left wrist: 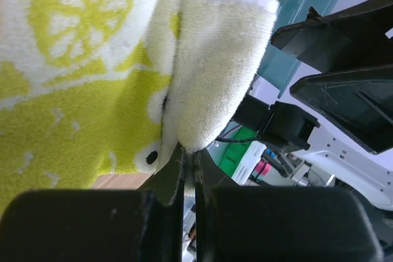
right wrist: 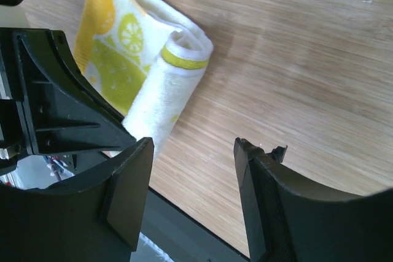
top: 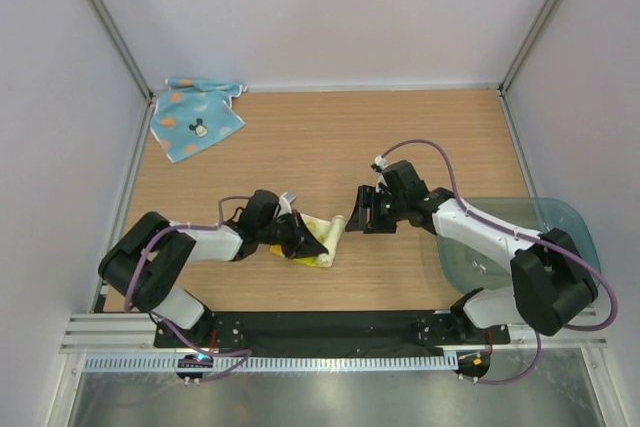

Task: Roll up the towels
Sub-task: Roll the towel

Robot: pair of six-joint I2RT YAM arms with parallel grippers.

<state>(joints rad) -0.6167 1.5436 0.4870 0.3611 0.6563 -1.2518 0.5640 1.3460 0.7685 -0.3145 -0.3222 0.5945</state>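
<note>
The yellow towel (top: 322,239), printed with lemons, lies partly rolled on the wooden table near the front middle. In the right wrist view the yellow towel (right wrist: 153,84) shows a rolled white end with a yellow stripe. My left gripper (top: 300,240) is at the roll's left side. In the left wrist view the left gripper (left wrist: 189,157) has its jaws pressed together on an edge of the yellow towel (left wrist: 215,59). My right gripper (top: 362,210) hangs open just right of the roll, and the right gripper (right wrist: 193,145) has only bare table between its fingers. The light blue towel (top: 195,119) lies crumpled at the back left corner.
A clear bluish plastic tub (top: 560,222) stands at the table's right edge beside the right arm. White walls and metal posts close in the table on three sides. A black rail runs along the near edge.
</note>
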